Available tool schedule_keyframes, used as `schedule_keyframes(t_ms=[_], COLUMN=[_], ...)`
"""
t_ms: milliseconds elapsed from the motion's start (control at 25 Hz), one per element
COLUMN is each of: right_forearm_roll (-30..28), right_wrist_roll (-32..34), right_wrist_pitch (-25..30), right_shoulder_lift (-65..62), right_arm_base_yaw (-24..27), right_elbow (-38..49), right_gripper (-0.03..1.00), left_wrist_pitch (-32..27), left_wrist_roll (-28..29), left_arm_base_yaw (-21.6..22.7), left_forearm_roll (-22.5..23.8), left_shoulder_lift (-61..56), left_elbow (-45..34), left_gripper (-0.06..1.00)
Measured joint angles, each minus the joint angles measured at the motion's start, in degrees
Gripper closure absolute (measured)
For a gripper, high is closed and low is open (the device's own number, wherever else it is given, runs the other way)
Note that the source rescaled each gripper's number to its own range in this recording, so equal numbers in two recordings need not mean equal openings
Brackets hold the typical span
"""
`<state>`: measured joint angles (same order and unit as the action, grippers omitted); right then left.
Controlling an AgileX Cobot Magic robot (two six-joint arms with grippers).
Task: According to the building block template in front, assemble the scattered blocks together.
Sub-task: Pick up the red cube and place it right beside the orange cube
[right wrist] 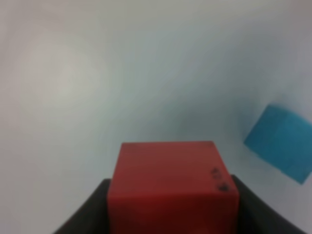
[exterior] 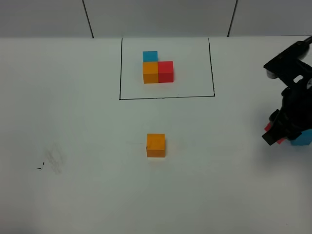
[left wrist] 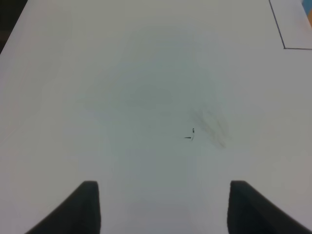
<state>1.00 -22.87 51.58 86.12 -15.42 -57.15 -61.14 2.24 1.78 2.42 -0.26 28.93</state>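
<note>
Bench point(exterior: 73, 97): white, flat, seen from above.

Building block template point(exterior: 157, 69): sits at the far middle of the bench, inside a thin black rectangle outline point(exterior: 120, 68). It consists of three joined cubes in an L: blue at the back, orange directly in front of it, and red touching the orange one's right side.

Orange cube point(exterior: 156, 145): loose and standing alone near the middle of the bench, in front of the outline and well apart from it. Nothing is touching it.

Red cube point(right wrist: 170, 180): clamped between the two dark fingers point(right wrist: 83, 214) of the right hand point(exterior: 276, 134), at the right edge of the bench. In the high view only small red patches show past the fingers. Whether the cube rests on the bench or is lifted cannot be told. Small dark marks show on its upper face near one corner.

Sky-blue cube point(exterior: 304, 138): on the bench just beside the right hand, on its outer side, partly cut off by the edge of the high view. The right wrist view shows it clear of the red cube, turned at an angle to it.

Left hand point(left wrist: 163, 209): outside the high view. Its own camera shows the fingers spread apart with bare bench between them and nothing gripped. It faces a faint grey scuff mark point(left wrist: 209, 126) with a small dark speck, on the left part of the bench. One corner of the black outline shows at the far edge of that view.
</note>
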Motion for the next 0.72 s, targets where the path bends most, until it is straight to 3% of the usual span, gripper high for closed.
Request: schedule_keyframes(t_ms=[440, 720], right_forearm_roll=[0.0, 0.0], right_wrist_roll=[-17.1, -24.6], right_wrist_pitch=[4.7, 8.5], right_shoulder_lift=[16.5, 26.9], right_arm_base_yaw=[-9.2, -14.2], right_elbow=[-16.7, -29.1], right_gripper=[0.97, 0.97], left_wrist_pitch=[0.0, 0.0], left_wrist_roll=[-0.1, -0.1], left_arm_base_yaw=[0.0, 0.0], left_forearm_roll=[0.0, 0.0], left_shoulder_lift=[0.0, 0.0], left_elbow=[0.0, 0.0], left_gripper=[0.72, 0.72])
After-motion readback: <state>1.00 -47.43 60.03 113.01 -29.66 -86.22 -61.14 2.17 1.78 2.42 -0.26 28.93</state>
